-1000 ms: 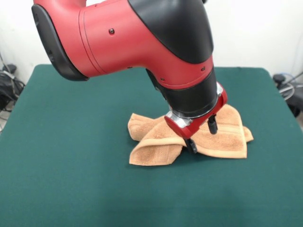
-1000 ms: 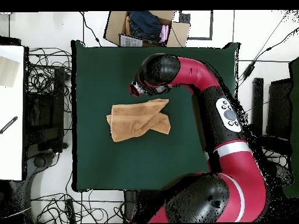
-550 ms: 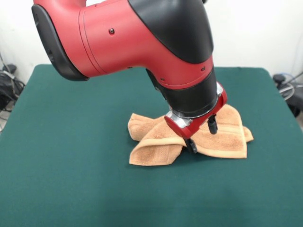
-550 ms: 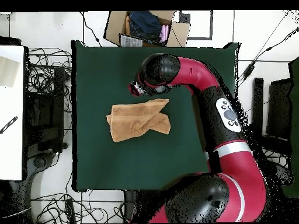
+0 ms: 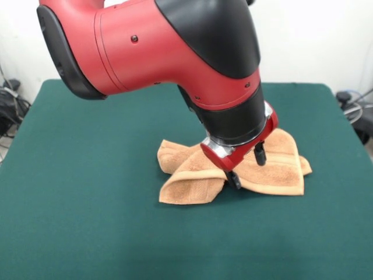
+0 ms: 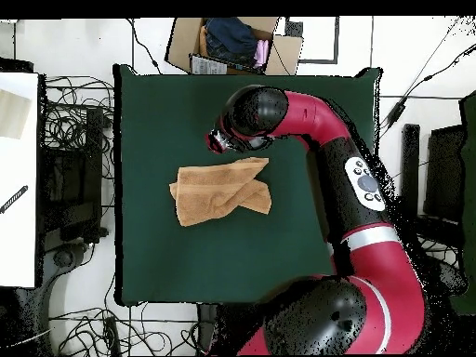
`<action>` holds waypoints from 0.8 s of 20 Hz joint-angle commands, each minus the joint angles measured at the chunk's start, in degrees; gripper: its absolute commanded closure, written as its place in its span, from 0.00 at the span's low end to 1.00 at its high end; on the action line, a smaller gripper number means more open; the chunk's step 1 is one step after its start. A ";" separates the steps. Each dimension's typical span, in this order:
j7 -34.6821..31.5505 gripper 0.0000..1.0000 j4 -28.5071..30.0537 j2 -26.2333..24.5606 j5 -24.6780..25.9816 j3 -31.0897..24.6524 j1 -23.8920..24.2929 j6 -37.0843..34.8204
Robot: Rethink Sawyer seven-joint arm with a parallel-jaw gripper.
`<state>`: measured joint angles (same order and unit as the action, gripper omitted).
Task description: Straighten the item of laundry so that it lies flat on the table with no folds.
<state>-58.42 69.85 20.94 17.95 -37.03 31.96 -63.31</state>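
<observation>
Front view shows the light orange-tan terry towel (image 5: 233, 169) lying folded over itself near the middle of the dark green felt table (image 5: 87, 221). The red and black gripper (image 5: 246, 168) hangs well above the table, just off the towel's near edge, its two fingers spread and holding nothing. A pinch at the nearer fold could catch both layers, it seems, and drag the bundle instead of opening it. Beyond the table an open cardboard box (image 6: 232, 45) and tangled cables (image 6: 70, 121) lie clear of the work.
</observation>
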 commanded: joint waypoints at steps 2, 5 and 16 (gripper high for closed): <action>8.09 0.00 3.36 -1.86 0.44 -3.75 0.81 1.25; 8.45 0.00 2.87 -2.66 -0.06 -4.05 0.78 0.29; 8.31 0.00 2.49 -3.74 -0.65 -4.18 0.87 -0.87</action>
<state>-58.42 69.83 19.28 17.67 -37.28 32.24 -63.31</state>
